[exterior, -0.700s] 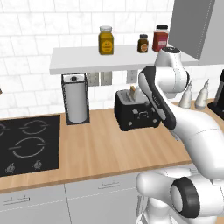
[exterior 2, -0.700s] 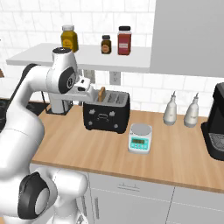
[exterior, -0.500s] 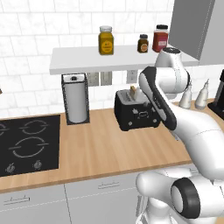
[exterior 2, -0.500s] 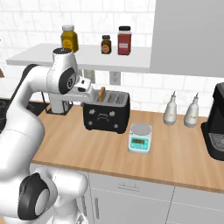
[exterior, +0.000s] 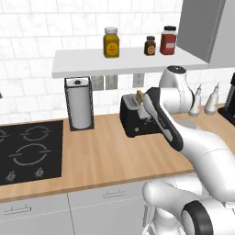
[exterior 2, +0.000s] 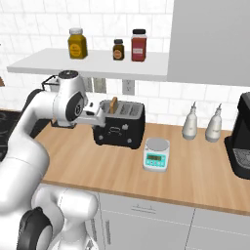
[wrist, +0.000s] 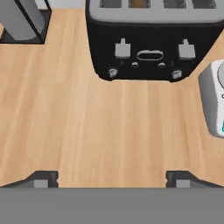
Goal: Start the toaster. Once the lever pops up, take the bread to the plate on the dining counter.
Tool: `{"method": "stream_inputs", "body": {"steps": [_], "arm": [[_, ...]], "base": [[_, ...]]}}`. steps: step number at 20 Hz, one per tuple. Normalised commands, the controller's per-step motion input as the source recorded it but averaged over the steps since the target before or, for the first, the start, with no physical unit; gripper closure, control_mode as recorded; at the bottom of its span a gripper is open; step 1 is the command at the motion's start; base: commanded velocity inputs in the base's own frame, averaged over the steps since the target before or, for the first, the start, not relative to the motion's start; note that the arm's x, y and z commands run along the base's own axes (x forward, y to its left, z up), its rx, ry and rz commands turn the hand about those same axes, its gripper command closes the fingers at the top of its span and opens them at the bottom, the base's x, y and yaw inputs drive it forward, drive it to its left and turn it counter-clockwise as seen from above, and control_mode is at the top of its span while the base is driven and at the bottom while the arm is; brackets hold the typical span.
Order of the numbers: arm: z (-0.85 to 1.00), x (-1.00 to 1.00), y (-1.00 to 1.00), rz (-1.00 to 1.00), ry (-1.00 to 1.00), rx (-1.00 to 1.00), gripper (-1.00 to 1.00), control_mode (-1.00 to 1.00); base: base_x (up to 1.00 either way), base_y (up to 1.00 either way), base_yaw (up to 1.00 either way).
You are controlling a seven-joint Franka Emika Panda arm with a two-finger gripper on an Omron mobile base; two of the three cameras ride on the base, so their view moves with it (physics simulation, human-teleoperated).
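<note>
Gripper [wrist: 112, 177] stands with jaws wide apart and nothing between them, hovering over bare wood counter [wrist: 87, 127]; I judge this spread is for pressing a lever, not grasping. Toaster [wrist: 153, 43] sits at twelve o'clock in my hand view, its two grey levers [wrist: 123, 48] facing me; bread [exterior 2: 114, 104] stands upright in a slot, crust showing above; kitchen scale [exterior 2: 156, 154] lies at three o'clock, near the toaster.

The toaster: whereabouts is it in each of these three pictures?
Left base view: the toaster sits right of centre, partly behind the arm.
Right base view: centre-left, beside the arm.
Hand view: top centre, face toward the camera.
Shared landmark: the bread standing in a slot.
</note>
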Motion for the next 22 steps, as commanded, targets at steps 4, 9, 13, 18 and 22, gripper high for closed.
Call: {"method": "stream_inputs", "body": {"steps": [4,9,13,18,22], "arm": [[-0.07,0.63,0.13,-0.01,0.0,0.0,-1.0,-1.0],[0.0,0.68,0.06,0.0,0.0,-0.01,1.0,-1.0],[0.0,0.54,0.0,0.0,0.0,0.0,1.0,-1.0],[-0.27,0.26,0.0,0.0,0.0,-0.03,1.0,-1.0],[-0.37,0.21,0.0,0.0,0.0,-0.04,1.0,-1.0]], "base": [[0.0,0.0,0.0],[0.0,0.0,0.0],[0.0,0.0,0.0],[0.0,0.0,0.0],[0.0,0.0,0.0]]}}
